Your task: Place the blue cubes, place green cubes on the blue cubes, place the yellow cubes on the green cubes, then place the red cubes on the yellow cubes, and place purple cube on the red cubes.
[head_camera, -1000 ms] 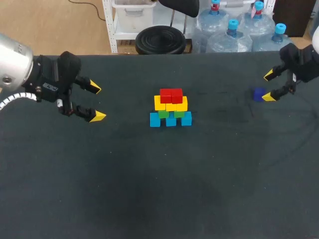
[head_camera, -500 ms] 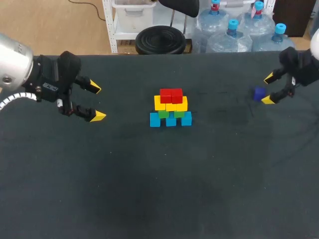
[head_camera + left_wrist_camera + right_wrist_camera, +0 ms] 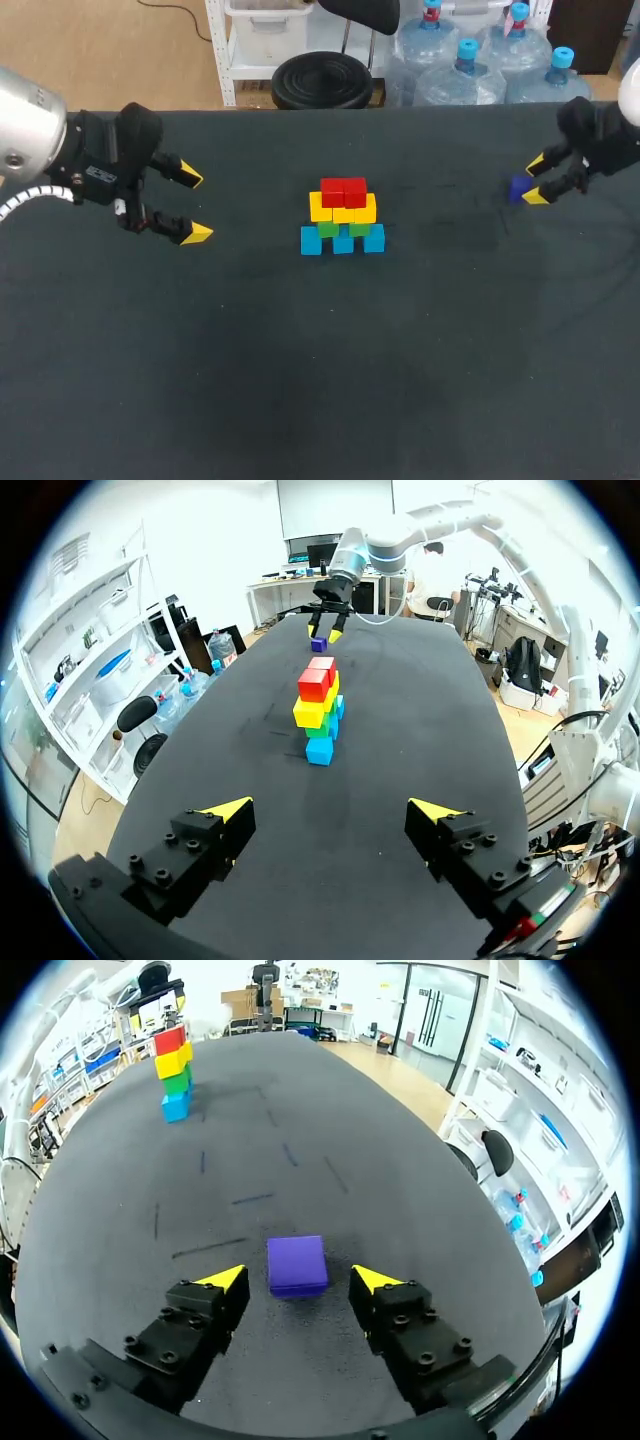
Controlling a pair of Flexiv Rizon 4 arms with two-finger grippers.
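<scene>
Purple cube (image 3: 296, 1265): between fingers of right gripper (image 3: 536, 178), untouched.
Right gripper: fingers apart.
Left gripper (image 3: 194, 206): fingers apart, well clear of cube stack (image 3: 343, 215).

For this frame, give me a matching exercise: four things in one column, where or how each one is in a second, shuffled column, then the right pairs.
Column one:
1. purple cube
2. red cubes
3. blue cubes
4. left gripper

Column two:
A. resting on the yellow cubes
B. open, holding nothing, well off to the side of the stacked cubes
C. on the table between the open fingers of the right gripper, touching neither
D. on the table, under the green cubes

Pairs: 1-C, 2-A, 3-D, 4-B.
</scene>
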